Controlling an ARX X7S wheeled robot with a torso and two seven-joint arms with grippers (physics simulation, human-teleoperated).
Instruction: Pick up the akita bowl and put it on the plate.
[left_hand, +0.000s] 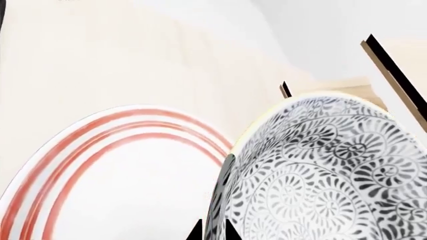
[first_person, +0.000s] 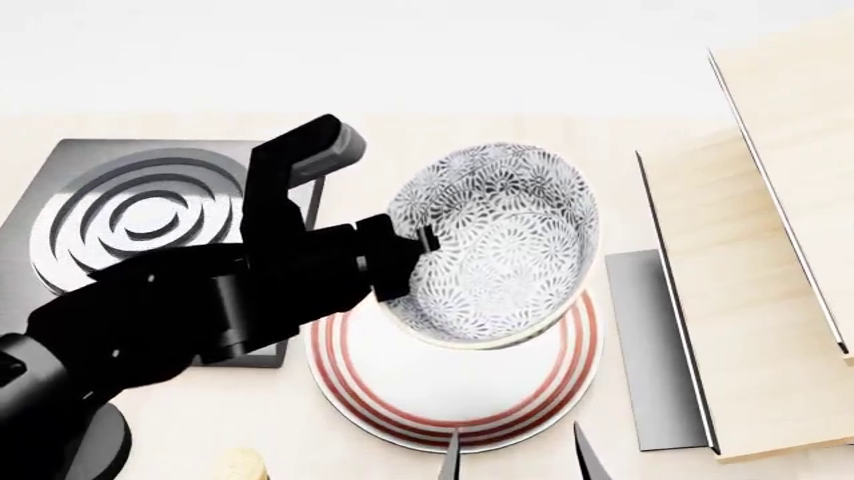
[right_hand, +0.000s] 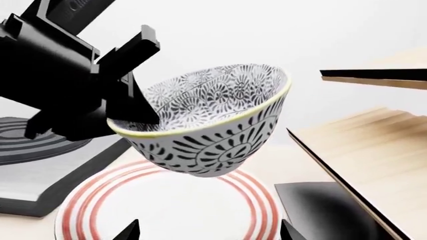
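The akita bowl, white with a dense grey-blue leaf pattern, hangs tilted in the air just above the plate, a flat white disc with red rings. My left gripper is shut on the bowl's near-left rim, one finger inside and one outside the wall. In the right wrist view the bowl floats clear over the plate. My right gripper stands open low in front of the plate with nothing between its fingertips.
A dark square burner with concentric rings lies left of the plate. Wooden boards and a grey slab stand to the right. A small tan object pokes in at the front edge.
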